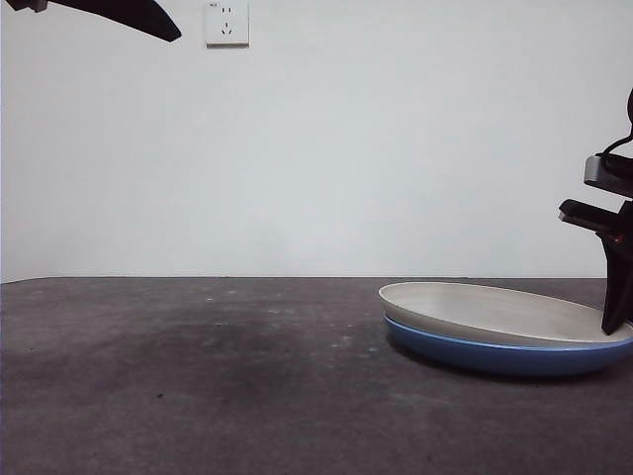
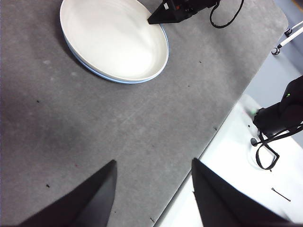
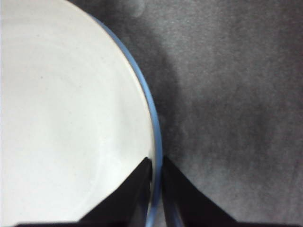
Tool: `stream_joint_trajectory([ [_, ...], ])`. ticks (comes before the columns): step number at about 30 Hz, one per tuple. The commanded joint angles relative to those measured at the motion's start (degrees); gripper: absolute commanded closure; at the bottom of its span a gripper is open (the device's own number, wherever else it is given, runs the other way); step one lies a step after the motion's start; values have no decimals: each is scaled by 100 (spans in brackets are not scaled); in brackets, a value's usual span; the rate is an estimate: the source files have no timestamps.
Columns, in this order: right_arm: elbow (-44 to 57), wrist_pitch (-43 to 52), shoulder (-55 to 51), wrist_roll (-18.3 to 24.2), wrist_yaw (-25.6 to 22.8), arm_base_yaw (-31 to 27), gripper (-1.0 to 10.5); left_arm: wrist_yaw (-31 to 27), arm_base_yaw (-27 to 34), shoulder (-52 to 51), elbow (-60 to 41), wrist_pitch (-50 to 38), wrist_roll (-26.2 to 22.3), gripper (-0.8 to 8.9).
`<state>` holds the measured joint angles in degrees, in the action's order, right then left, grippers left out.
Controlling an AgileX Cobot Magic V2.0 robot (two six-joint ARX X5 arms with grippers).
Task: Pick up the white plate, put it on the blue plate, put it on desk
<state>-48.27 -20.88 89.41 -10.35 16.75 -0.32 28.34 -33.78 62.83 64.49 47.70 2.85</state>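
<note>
The white plate (image 1: 495, 309) (image 2: 113, 40) (image 3: 61, 118) lies nested on the blue plate (image 1: 495, 354) (image 2: 87, 66) (image 3: 155, 118) at the right of the desk (image 1: 198, 376). It sits slightly tilted, and only a thin blue rim shows around it. My right gripper (image 3: 156, 165) (image 1: 615, 322) (image 2: 158, 19) is down at the plates' right rim. Its jaws are pinched on both plates' rims, one inside and one outside. My left gripper (image 2: 154, 168) (image 1: 148, 20) hangs open high above the bare desk, far from the plates.
A wall socket (image 1: 226, 22) sits on the white wall behind. In the left wrist view the desk edge (image 2: 208, 142) runs diagonally. Beyond it are a white floor and black equipment with cables (image 2: 279, 118).
</note>
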Motion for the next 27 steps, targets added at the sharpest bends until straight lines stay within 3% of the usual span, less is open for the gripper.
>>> stream_joint_trajectory([
  [1, -57, 63, 79, -9, -28, 13, 935, 22, -48, 17, 59, -57, -26, 564],
  [18, -61, 262, -754, -538, 577, 98, 935, 22, -48, 17, 59, -61, -28, 564],
  [27, -330, 376, -901, -855, 529, 789, 935, 22, -48, 17, 59, -98, -28, 564],
])
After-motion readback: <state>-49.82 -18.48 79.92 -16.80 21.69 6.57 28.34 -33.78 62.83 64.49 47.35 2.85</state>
